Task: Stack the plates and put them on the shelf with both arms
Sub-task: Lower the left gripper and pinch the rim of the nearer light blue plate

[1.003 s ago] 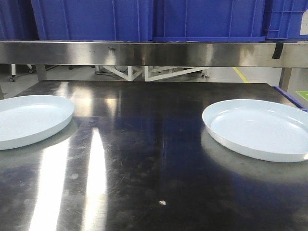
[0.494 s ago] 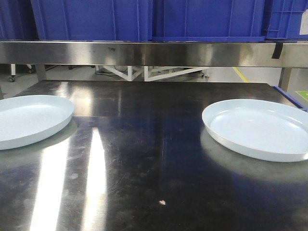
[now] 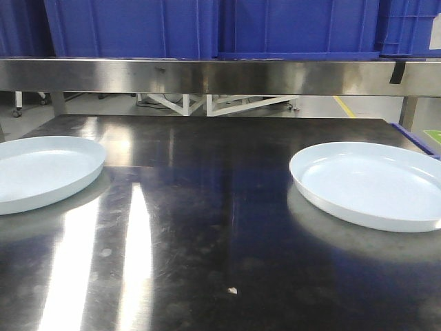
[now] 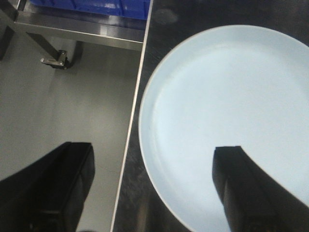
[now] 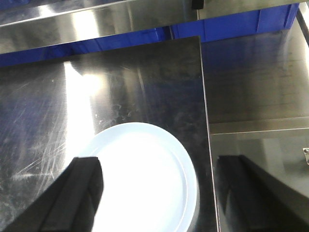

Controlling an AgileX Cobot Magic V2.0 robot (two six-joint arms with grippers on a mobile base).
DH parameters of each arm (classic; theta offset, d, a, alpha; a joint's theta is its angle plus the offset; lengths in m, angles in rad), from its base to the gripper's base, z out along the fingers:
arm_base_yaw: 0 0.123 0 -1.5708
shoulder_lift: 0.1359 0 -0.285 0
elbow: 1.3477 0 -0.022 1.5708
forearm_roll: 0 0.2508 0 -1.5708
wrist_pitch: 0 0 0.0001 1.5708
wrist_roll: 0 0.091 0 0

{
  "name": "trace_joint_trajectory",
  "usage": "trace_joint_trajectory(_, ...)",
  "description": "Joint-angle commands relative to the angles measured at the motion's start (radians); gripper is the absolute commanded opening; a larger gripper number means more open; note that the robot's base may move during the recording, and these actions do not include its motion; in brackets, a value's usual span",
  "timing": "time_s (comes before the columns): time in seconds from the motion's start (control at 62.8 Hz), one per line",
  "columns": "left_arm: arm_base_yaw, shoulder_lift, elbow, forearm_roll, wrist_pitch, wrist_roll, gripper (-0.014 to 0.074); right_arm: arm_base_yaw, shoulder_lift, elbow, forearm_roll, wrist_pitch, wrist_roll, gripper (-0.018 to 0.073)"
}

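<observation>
Pale left plate (image 3: 41, 172) and right plate (image 3: 372, 185) sit apart, unstacked; our left gripper (image 4: 152, 164) and right gripper (image 5: 159, 169) hang wide open, empty.

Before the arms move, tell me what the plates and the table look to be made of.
Left plate and right plate: pale bluish-white, smooth, glossy; likely melamine or glazed ceramic, can't tell which. Table: stainless steel by its look, brushed, with fine scratches and streaky reflections.
</observation>
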Motion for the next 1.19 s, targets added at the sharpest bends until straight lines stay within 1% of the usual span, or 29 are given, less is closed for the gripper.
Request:
trace_joint_trajectory(0.0, 0.011, 0.028, -0.068, 0.007, -0.058, -0.011, 0.0561, 0.002, -0.01, -0.039, 0.008, -0.067, -0.008, 0.0592)
trace_joint_trajectory(0.223, 0.015, 0.166, -0.147, 0.008, -0.053, -0.011, 0.0561, 0.002, -0.008, -0.039, 0.008, -0.075, -0.008, 0.0592)
trace_joint_trajectory(0.43, 0.015, 0.243, -0.17, 0.013, -0.056, -0.011, 0.0561, 0.002, -0.008, -0.039, 0.008, -0.075, -0.008, 0.0592)
trace_joint_trajectory(0.892, 0.015, 0.32, -0.17, 0.019, -0.063, -0.011, 0.0558, 0.002, -0.008, -0.039, 0.008, -0.065, -0.008, 0.0592)
trace_joint_trajectory(0.955, 0.015, 0.32, -0.17, 0.019, -0.068, -0.011, 0.0508, 0.002, -0.008, -0.039, 0.008, -0.065, -0.008, 0.0592)
trace_joint_trajectory(1.003, 0.015, 0.32, -0.17, 0.021, -0.069, -0.011, 0.0444, 0.002, -0.008, -0.039, 0.008, -0.065, -0.008, 0.0592)
trace_joint_trajectory(1.035, 0.015, 0.32, -0.17, 0.023, -0.069, -0.011, 0.037, 0.002, -0.008, -0.039, 0.008, -0.065, -0.008, 0.0592)
trace_joint_trajectory(1.067, 0.015, 0.32, -0.17, 0.025, -0.069, -0.011, 0.0281, 0.002, -0.008, -0.039, 0.008, -0.067, -0.008, 0.0592)
trace_joint_trajectory(1.083, 0.015, 0.32, -0.17, 0.027, -0.069, -0.011, 0.0223, 0.002, -0.008, -0.039, 0.008, -0.067, -0.008, 0.0592)
trace_joint_trajectory(1.146, 0.015, 0.32, -0.17, 0.041, -0.069, -0.011, 0.0069, 0.002, -0.008, -0.039, 0.008, -0.068, -0.008, 0.0592)
trace_joint_trajectory(1.162, 0.015, 0.32, -0.17, 0.041, -0.069, -0.011, 0.0071, 0.002, -0.008, -0.039, 0.008, -0.068, -0.008, 0.0592)
trace_joint_trajectory(1.178, 0.015, 0.32, -0.17, 0.044, -0.068, -0.011, 0.0096, 0.002, -0.008, -0.039, 0.008, -0.068, -0.008, 0.0592)
